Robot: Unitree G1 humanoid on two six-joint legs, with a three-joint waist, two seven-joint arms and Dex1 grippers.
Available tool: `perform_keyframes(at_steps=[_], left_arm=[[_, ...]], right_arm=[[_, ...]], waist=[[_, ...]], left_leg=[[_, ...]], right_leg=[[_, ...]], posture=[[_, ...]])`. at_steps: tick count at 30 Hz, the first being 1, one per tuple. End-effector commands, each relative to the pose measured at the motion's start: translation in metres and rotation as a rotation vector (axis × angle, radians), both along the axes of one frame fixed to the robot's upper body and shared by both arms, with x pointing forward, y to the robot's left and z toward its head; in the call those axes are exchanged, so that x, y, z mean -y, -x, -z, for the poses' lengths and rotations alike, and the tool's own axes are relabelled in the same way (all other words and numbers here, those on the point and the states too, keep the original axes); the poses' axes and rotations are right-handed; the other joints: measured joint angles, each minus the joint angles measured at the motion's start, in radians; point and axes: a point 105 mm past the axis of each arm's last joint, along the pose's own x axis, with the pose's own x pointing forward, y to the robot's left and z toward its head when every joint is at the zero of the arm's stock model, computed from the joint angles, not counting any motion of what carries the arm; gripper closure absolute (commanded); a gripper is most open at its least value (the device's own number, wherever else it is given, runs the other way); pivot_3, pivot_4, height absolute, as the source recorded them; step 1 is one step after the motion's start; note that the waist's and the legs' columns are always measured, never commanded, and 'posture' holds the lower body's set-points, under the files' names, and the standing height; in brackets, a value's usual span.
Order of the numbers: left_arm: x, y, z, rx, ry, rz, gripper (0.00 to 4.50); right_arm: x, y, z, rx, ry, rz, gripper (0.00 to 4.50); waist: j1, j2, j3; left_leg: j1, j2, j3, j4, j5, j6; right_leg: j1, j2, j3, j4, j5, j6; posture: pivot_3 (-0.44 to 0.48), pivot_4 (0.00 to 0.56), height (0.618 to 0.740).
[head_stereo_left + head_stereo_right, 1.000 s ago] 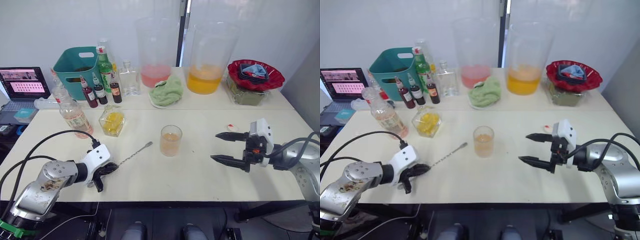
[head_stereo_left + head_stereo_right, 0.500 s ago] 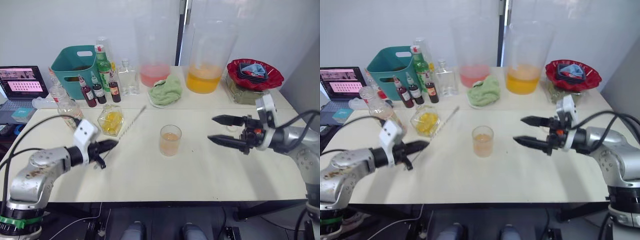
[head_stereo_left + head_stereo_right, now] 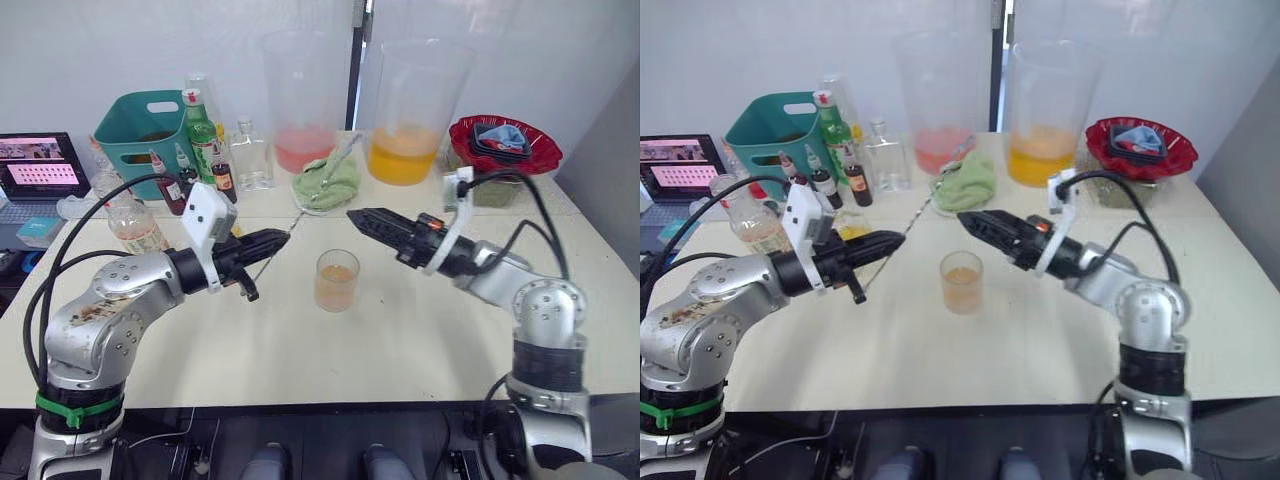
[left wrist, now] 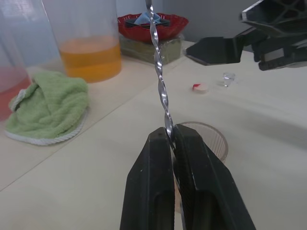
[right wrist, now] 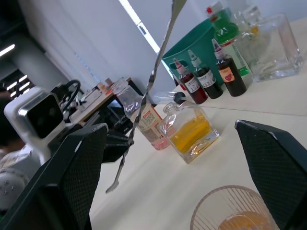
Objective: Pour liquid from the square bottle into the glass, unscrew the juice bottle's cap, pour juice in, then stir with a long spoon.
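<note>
Left gripper (image 3: 278, 238) pinches the spoon (image 3: 318, 185), handle slanting up and away over the table; the glass (image 3: 337, 280) sits just right of it; right gripper (image 3: 358, 216) spread wide above.

The two head views look forward and down from above the near edge of the cream table (image 3: 420, 340), taking in both arms and the far wall; they show the same scene from slightly offset positions. The left wrist view sits close behind the left gripper (image 4: 170, 139), facing rightward and far across the table, over the clear cylindrical glass tumbler (image 4: 204, 139) toward the tall clear jug of orange liquid (image 4: 91, 48) and the red bowl (image 4: 153, 24). The right wrist view looks out between the right gripper's black fingers (image 5: 76, 177), facing left toward the teal plastic basket (image 5: 192, 52). Both wrist views share the tumbler and the thin twisted silver spoon (image 5: 148, 86).
</note>
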Motion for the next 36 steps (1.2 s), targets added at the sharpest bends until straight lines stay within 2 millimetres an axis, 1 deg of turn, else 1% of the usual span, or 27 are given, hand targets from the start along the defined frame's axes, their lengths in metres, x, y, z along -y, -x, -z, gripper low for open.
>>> perform_keyframes(at_steps=[1,2,6,12,15,21,22,25,26,32,34,36], left_arm=[[0.003,0.002,-0.009,0.053,-0.013,0.005,4.47],[0.004,0.001,-0.008,0.054,-0.017,0.006,4.47],[0.006,-0.001,-0.007,0.048,-0.009,0.005,4.47],[0.011,-0.002,-0.004,0.045,-0.001,0.005,4.47],[0.013,-0.001,-0.004,0.045,0.001,0.010,4.50],[0.019,0.000,-0.004,0.045,-0.004,0.029,4.50],[0.019,0.000,-0.003,0.045,-0.003,0.029,4.50],[0.020,0.000,-0.002,0.045,-0.010,0.032,4.50],[0.020,-0.001,-0.002,0.045,-0.009,0.031,4.50],[0.019,-0.002,-0.002,0.047,-0.019,0.036,4.50],[0.015,-0.004,-0.004,0.044,-0.004,0.015,4.50],[0.009,-0.005,-0.011,0.046,0.034,0.001,3.75]], right_arm=[[-0.004,0.000,-0.021,0.025,-0.073,0.041,0.00],[-0.008,-0.001,-0.022,0.019,-0.087,0.042,0.00],[-0.021,-0.004,-0.023,-0.019,-0.125,0.043,0.00],[-0.031,-0.008,-0.022,-0.055,-0.151,0.048,0.00],[-0.036,-0.010,-0.023,-0.066,-0.165,0.047,0.80],[-0.042,-0.013,-0.023,-0.082,-0.190,0.063,2.83],[-0.041,-0.013,-0.023,-0.083,-0.192,0.069,3.24],[-0.040,-0.015,-0.022,-0.084,-0.199,0.083,4.20],[-0.039,-0.016,-0.022,-0.084,-0.203,0.086,4.44],[-0.036,-0.018,-0.022,-0.075,-0.201,0.101,4.44],[-0.036,-0.018,-0.023,-0.069,-0.198,0.102,4.44],[-0.034,-0.015,-0.032,-0.006,-0.192,0.089,4.50]], waist=[[0.001,0.000,0.000],[-0.001,0.000,0.000],[-0.005,0.000,0.000],[-0.005,0.000,0.000],[-0.008,0.000,0.000],[-0.009,0.000,0.000],[-0.009,0.000,0.000],[-0.010,0.000,0.000],[-0.010,0.000,0.000],[-0.014,0.000,0.000],[-0.015,0.000,0.000],[-0.016,0.000,0.000]], left_leg=[[-0.004,0.000,0.000,0.001,0.000,0.000],[-0.006,0.000,0.000,0.002,0.000,0.000],[-0.006,0.000,0.001,0.002,0.000,0.000],[-0.006,0.000,0.002,0.002,0.000,0.000],[-0.006,0.000,0.002,0.002,0.000,0.000],[-0.006,0.001,0.002,0.002,0.000,0.000],[-0.006,0.001,0.002,0.002,0.000,0.000],[-0.006,0.001,0.002,0.002,0.000,0.000],[-0.006,0.001,0.002,0.002,0.000,0.000],[-0.006,0.001,0.002,0.001,0.000,0.000],[-0.006,0.001,0.002,0.001,0.000,0.000],[-0.006,0.001,0.002,0.001,0.000,0.000]], right_leg=[[-0.004,0.000,0.000,0.002,0.000,0.000],[-0.007,0.000,0.000,0.006,0.000,0.000],[-0.008,0.001,0.000,0.006,0.000,0.000],[-0.007,0.001,0.000,0.006,0.000,0.000],[-0.008,0.001,0.000,0.006,0.000,0.000],[-0.008,0.002,0.000,0.006,0.000,0.000],[-0.008,0.001,0.000,0.006,0.000,0.000],[-0.008,0.002,0.000,0.006,0.000,0.000],[-0.008,0.002,0.000,0.006,0.000,0.000],[-0.008,0.002,0.000,0.006,0.000,0.000],[-0.008,0.002,0.000,0.006,0.000,0.000],[-0.008,0.002,0.000,0.006,0.000,0.000]], posture=[[0.000,0.150,0.740],[0.000,0.150,0.740],[0.000,0.150,0.740],[0.000,0.150,0.740],[0.000,0.150,0.740],[0.000,0.150,0.740],[0.000,0.150,0.740],[0.000,0.150,0.740],[0.000,0.150,0.740],[0.000,0.150,0.740],[0.000,0.150,0.740],[0.000,0.150,0.740]])
